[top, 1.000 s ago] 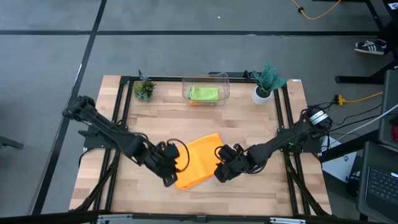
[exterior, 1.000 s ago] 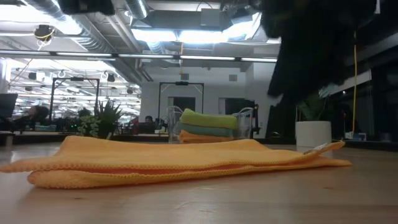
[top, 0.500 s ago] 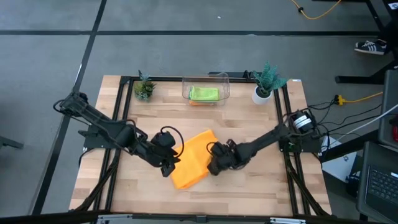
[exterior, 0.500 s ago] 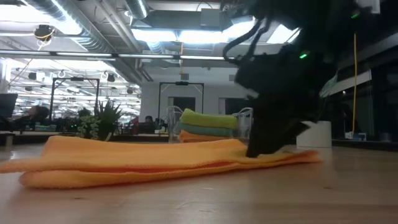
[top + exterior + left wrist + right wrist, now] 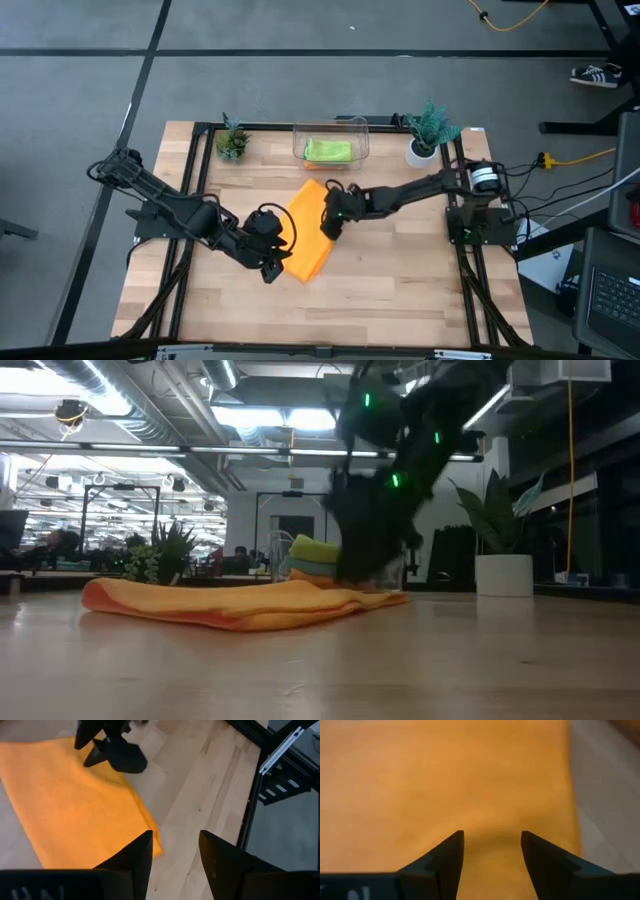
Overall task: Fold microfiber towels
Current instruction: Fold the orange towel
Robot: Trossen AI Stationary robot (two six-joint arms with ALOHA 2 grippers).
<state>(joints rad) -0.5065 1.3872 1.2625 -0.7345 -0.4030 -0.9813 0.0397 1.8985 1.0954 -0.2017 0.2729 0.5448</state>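
Note:
One orange towel point(image 5: 308, 232) lies folded in a long strip on the table, running from near to far. It also shows in the low view point(image 5: 230, 605). My right gripper point(image 5: 328, 222) is open and low over the strip's middle, at its right edge. My left gripper point(image 5: 272, 262) is open, beside the strip's near left corner point(image 5: 152, 845). It does not touch the corner. The lime green towel point(image 5: 328, 150) lies on top of the teal one point(image 5: 330, 568) and another orange one in the clear bin point(image 5: 331, 128). My right gripper has its open fingers point(image 5: 445, 857) down on the top layer of the folded orange towel point(image 5: 490, 837), near the middle of the strip. They come slanting from the table's right. The cloth dips a little between them. The towel lies flat on the table.
The clear bin stands at the far middle. A small potted plant point(image 5: 232, 140) stands to its left and a larger one in a white pot point(image 5: 426, 130) to its right. Bare wood lies near and right of the towel point(image 5: 400, 280).
My right gripper has gone toward the far edge and the left, taking the towel's right end with it. The towel has turned about from a slant to nearly near-to-far, its near end staying by my left gripper. My left gripper has gone a little toward the far edge.

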